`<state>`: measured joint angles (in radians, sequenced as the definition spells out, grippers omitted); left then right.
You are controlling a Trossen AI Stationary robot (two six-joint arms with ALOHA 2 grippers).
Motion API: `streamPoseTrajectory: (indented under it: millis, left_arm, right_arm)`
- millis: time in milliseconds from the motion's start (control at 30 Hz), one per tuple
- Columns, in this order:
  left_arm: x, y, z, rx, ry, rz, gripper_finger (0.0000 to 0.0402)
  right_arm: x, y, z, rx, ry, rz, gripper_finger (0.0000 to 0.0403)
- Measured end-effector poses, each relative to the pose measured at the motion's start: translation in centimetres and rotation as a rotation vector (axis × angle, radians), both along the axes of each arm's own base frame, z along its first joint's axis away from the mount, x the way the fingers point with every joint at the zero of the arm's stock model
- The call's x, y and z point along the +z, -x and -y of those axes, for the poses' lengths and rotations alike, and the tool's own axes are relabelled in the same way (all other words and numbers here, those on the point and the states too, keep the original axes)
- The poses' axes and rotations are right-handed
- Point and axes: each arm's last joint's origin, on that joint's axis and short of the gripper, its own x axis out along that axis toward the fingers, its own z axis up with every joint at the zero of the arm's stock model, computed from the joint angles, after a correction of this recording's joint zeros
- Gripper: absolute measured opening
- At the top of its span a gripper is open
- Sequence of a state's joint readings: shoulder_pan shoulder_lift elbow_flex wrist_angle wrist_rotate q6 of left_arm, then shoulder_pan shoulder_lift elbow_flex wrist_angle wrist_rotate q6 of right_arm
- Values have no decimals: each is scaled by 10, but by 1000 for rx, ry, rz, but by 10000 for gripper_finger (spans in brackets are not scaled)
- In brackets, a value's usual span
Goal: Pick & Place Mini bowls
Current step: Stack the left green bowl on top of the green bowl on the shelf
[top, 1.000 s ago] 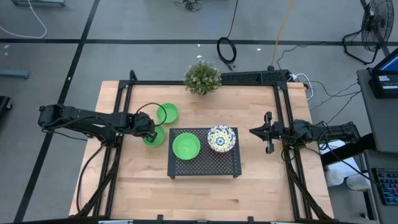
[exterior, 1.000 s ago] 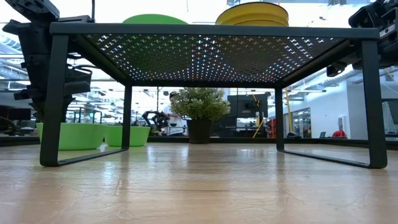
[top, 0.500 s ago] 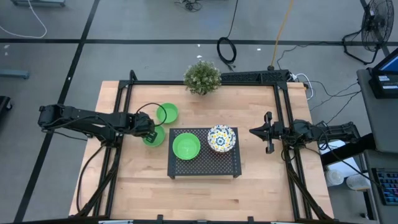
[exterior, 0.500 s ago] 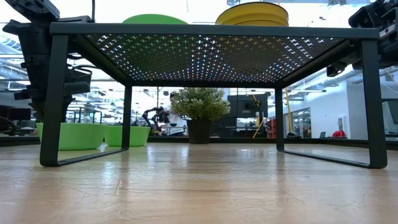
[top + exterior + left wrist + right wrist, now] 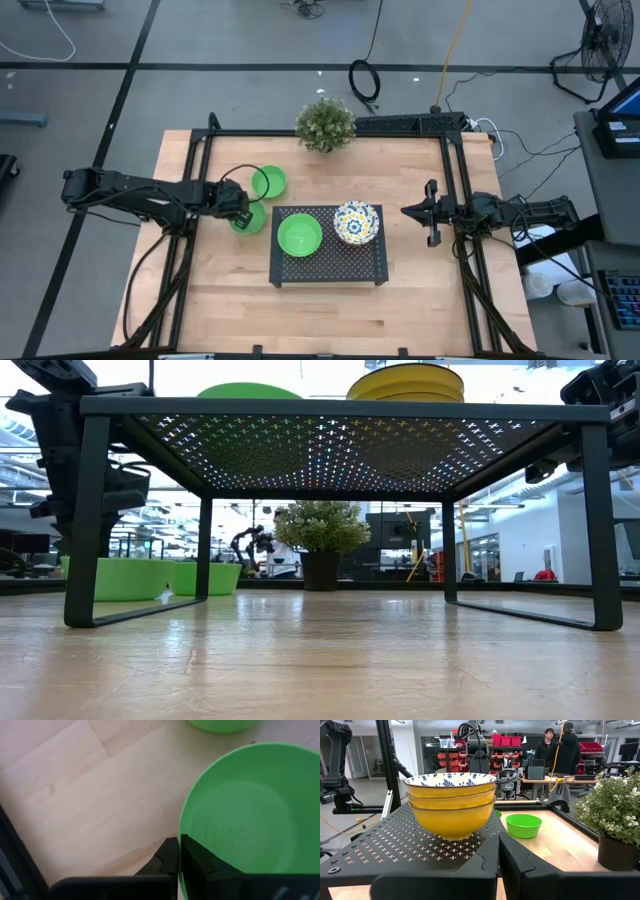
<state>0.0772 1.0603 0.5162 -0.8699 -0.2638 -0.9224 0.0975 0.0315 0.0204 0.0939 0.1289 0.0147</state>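
You face a workshop: grey floor (image 5: 250, 40) marked with dark lines, a standing fan (image 5: 608, 40) in the corner, red storage bins (image 5: 507, 741) on shelves, two people (image 5: 559, 750) near a workbench.

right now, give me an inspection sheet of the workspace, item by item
surface: wooden table with a black perforated rack standing on it.
job's things: one green bowl and a stack of three patterned bowls on the rack; two more green bowls on the wood left of the rack, the far green bowl free, the near green bowl gripped at its rim.
clutter: potted plant at the table's far edge.
grippers: left gripper shut on the near green bowl's rim; right gripper shut, empty, right of the rack.
cables: coiled cable on the floor beyond the table.
surroundings: two people standing in the room behind.
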Motion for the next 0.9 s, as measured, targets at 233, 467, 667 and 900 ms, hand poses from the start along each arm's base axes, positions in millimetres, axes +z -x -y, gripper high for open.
streamPoseTrajectory:
  millis: [233, 467, 667, 900]
  left_arm:
    - [4, -2, 0, -15, -10, 7, 8]
    - [4, 2, -1, 0, -26, -33, 16]
    - [5, 2, -1, -1, -26, -37, 10]
    - [24, -7, -4, -10, -151, -6, 6]
  right_arm:
    - [0, 0, 0, 0, 0, 0, 0]
    - [0, 0, 0, 0, 0, 0, 0]
    - [0, 0, 0, 0, 0, 0, 0]
    - [0, 0, 0, 0, 0, 0, 0]
